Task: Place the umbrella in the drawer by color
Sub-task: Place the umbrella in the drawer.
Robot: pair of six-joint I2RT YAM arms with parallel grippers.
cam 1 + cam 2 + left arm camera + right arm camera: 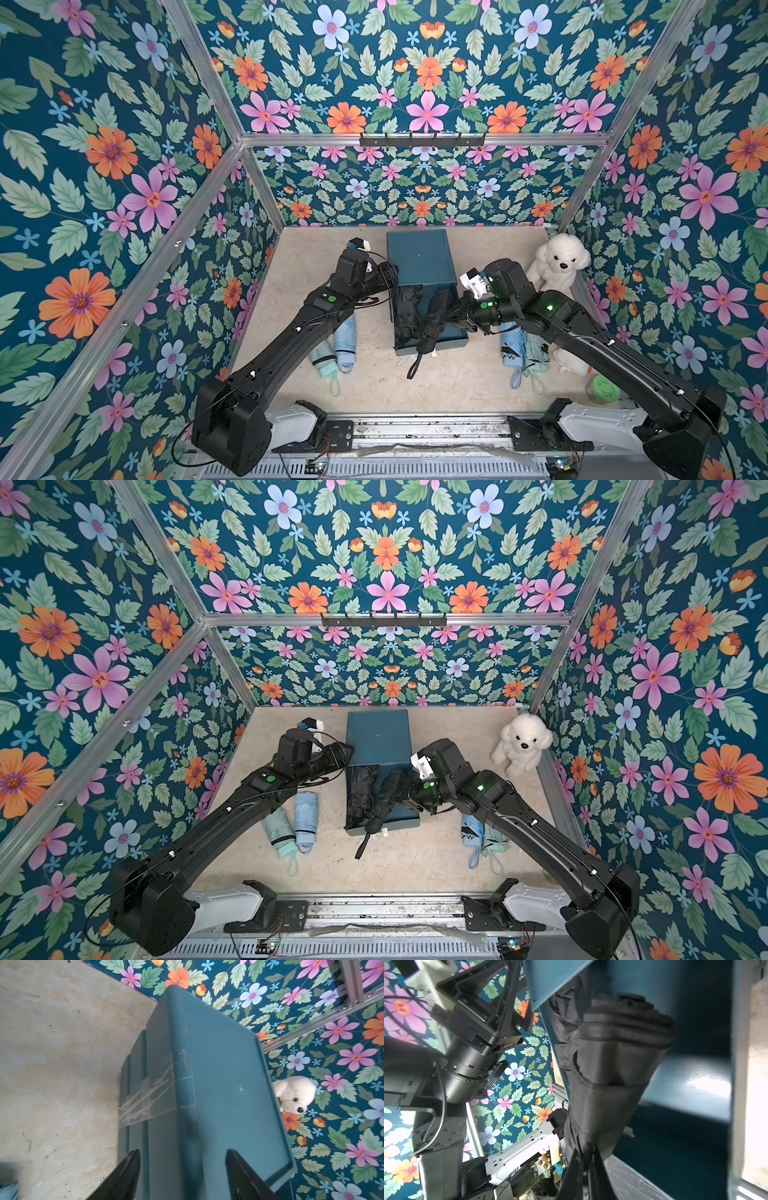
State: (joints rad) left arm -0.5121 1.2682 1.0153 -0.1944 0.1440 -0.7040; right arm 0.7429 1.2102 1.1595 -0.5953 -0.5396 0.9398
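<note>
- One black umbrella (407, 307) lies in open drawer (455, 334), frame centre; 2nd umbrella (432, 320) over it, pinched by R gripper (449, 318).
- L gripper (181, 1152) spread, empty, by cabinet (419, 253).
- Tuck handle inside rim before release.

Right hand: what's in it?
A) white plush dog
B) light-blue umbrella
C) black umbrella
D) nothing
C: in both top views the right hand is shut on a black umbrella, held slanting over the open drawer of the teal cabinet; the right wrist view shows its dark folded fabric right at the fingers.
</note>
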